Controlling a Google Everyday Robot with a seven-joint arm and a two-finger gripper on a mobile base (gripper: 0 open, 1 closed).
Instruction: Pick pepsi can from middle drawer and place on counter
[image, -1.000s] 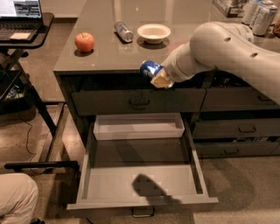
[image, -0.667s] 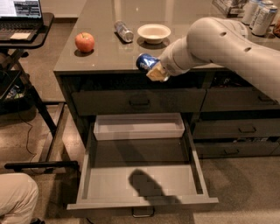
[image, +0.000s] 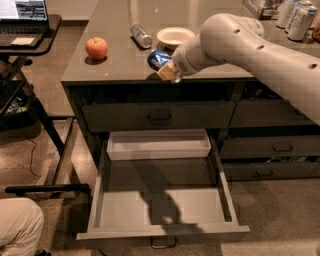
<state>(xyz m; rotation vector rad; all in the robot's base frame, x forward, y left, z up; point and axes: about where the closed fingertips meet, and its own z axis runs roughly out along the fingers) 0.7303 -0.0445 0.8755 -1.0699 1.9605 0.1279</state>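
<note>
Up near the counter's (image: 115, 65) front edge, the gripper (image: 167, 69) clamps the pepsi can (image: 158, 58). The can lies tilted, jutting leftward from between the closed fingers (image: 169, 75). Below, the drawer (image: 165, 230) stands open.

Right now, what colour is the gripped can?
Dark blue. The gripper holds the pepsi can over the front edge of the counter; shown in the camera view.

We see a thick cream-white arm (image: 250, 45), smooth and rounded, dotted with small dark holes, narrowing to a ribbed wrist and tan-padded gripper (image: 166, 70) clasping the can (image: 158, 58) over the counter (image: 115, 62) edge.
</note>
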